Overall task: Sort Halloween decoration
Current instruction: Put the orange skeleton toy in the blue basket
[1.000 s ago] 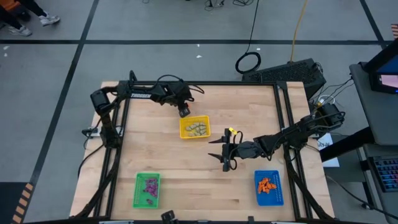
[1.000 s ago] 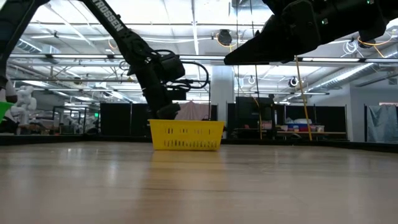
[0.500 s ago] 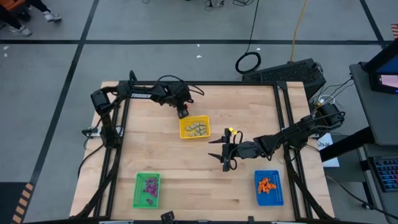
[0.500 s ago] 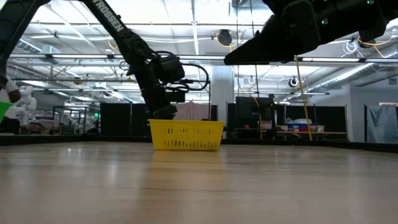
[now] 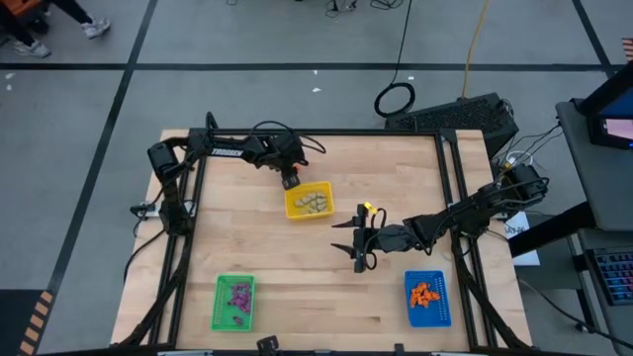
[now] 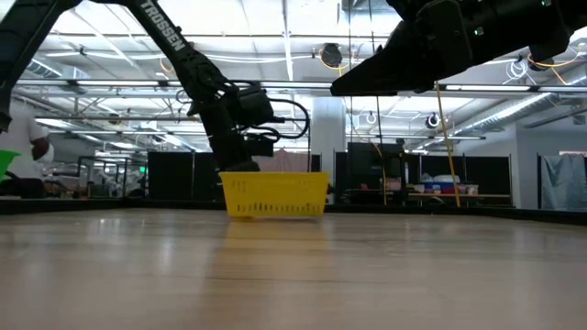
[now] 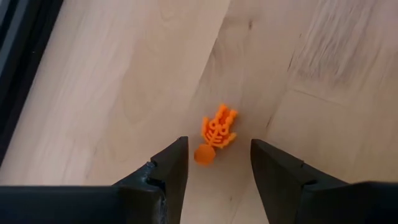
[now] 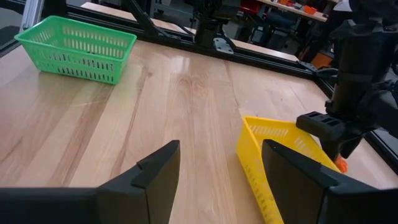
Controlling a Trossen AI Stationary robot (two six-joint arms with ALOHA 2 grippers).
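A tiny orange skeleton trinket (image 7: 215, 133) lies flat on the wood beside the far left corner of the yellow tray (image 5: 308, 201); it also shows in the right wrist view (image 8: 341, 165). My left gripper (image 7: 214, 155) hovers over it, open, one finger on either side, pointing down (image 5: 290, 181). Beige-grey trinkets (image 5: 313, 204) lie in the yellow tray, purple ones (image 5: 237, 295) in the green tray (image 5: 220, 314), orange ones (image 5: 423, 294) in the blue tray (image 5: 439, 314). My right gripper (image 5: 351, 242) waits open, raised over the table's middle. My left gripper stands close by the yellow tray's far left corner (image 8: 292, 127); whether its outer side touches the tray, I cannot tell. Its fingers (image 7: 171, 163) are apart from the orange trinket.
The green tray sits near the near left corner, the blue tray near the near right corner, the yellow tray (image 6: 275, 194) toward the far middle. Black frame rails (image 5: 188, 227) run along the table's edges. Bare wood lies between the trays.
The yellow tray has turned and shifted a little on the table, its far left corner beside my left gripper. My left gripper has dipped slightly and stayed open. My right arm has kept still.
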